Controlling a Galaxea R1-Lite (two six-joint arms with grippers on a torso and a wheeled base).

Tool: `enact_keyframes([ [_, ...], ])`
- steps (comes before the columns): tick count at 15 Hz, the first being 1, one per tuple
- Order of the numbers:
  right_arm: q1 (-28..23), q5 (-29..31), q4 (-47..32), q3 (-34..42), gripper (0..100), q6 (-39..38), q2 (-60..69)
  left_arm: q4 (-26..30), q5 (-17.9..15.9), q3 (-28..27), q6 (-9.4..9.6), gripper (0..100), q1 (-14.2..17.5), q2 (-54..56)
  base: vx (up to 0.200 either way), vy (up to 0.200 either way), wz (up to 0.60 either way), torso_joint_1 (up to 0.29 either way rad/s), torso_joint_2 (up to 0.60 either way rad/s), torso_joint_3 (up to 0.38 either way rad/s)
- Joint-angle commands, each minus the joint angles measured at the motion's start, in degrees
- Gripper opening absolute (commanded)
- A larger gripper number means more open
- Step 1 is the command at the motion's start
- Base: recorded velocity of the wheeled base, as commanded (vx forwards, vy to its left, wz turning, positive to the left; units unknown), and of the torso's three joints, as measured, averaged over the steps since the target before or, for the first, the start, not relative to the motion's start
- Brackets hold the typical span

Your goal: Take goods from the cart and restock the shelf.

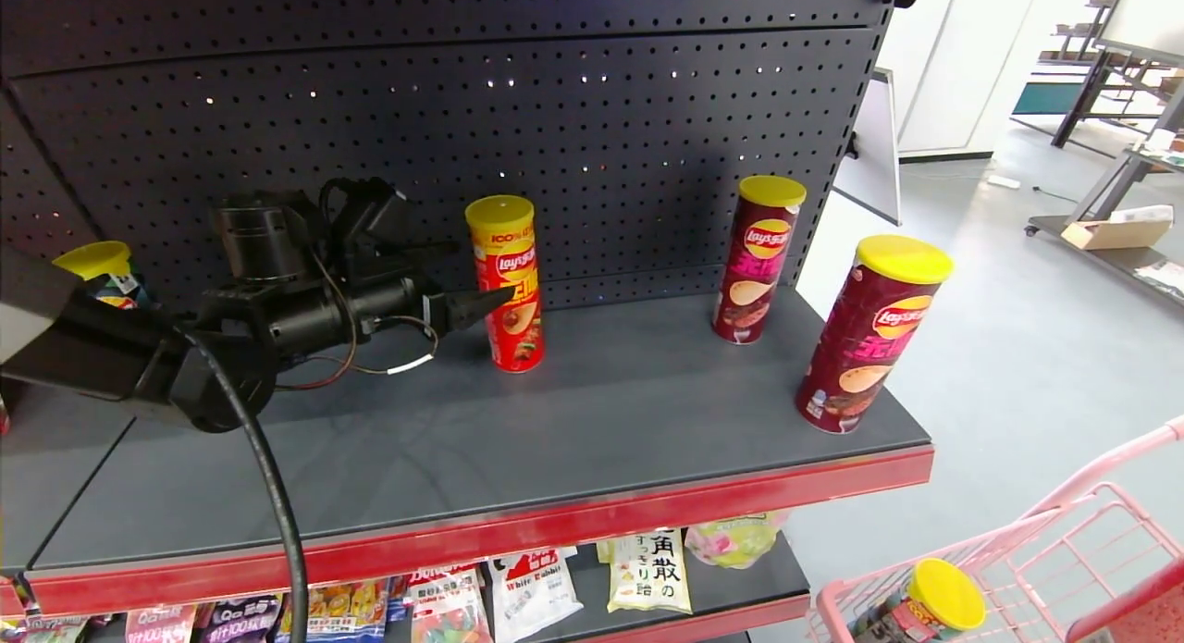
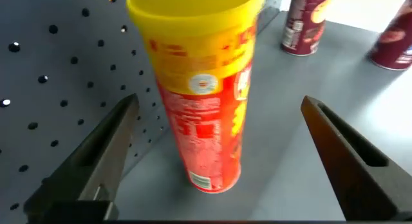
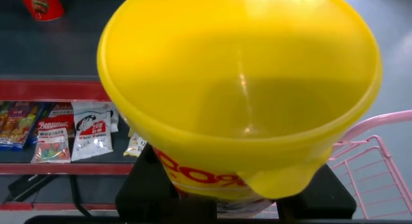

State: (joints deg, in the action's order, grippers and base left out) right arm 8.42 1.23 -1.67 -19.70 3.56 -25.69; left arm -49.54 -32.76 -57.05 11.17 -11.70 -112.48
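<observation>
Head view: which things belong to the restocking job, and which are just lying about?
Job:
- red can, standing between the open left pincer
- back maroon can
- edge maroon can
- shelf
- cart
- cart can

Lying about:
- snack bags on the lower shelf
- cardboard box in the room behind

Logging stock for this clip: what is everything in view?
Red can: 1, yellow lid, upper shelf middle.
Maroon cans: 2, yellow lids, upper shelf right.
Can behind arm: 1, yellow lid, far left.
Can in cart: 1, yellow lid.
Cart: 1, pink, lower right.
Snack bags: several, mixed colours, lower shelf.
Shelf: dark grey, red edge.
Left gripper: open, facing red can.
Right gripper: shut on can in cart.
</observation>
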Motion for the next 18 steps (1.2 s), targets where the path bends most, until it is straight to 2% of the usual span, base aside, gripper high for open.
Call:
enact_keyframes([
  [1,0.01,0.0,0.0,0.01,0,0.04,-0.07,0.06,0.32,-2.27,0.0,100,-0.07,-2.21,0.0,0.0,0.0,0.0,0.0,0.0],
  [3,0.01,0.0,0.0,-0.08,0,0.04,-0.15,0.06,1.64,-4.91,0.0,100,-0.07,-3.88,0.0,0.0,0.0,0.0,0.0,0.0],
  [9,0.01,0.0,0.0,0.01,0,0.04,-0.42,1.11,1.99,-9.48,-0.27,100,-1.57,-7.05,0.0,0.0,0.0,0.0,0.0,0.0],
  [15,-0.07,0.09,-0.09,0.1,0,0.04,-0.51,2.61,3.05,-14.75,-0.53,100,-1.74,-10.04,0.0,0.0,0.0,0.0,0.0,0.0],
  [18,-0.07,0.09,-0.26,0.1,0,-0.22,-0.51,2.52,3.75,-15.99,-2.64,100,-3.68,-10.83,0.0,0.0,0.0,0.0,0.0,0.0],
])
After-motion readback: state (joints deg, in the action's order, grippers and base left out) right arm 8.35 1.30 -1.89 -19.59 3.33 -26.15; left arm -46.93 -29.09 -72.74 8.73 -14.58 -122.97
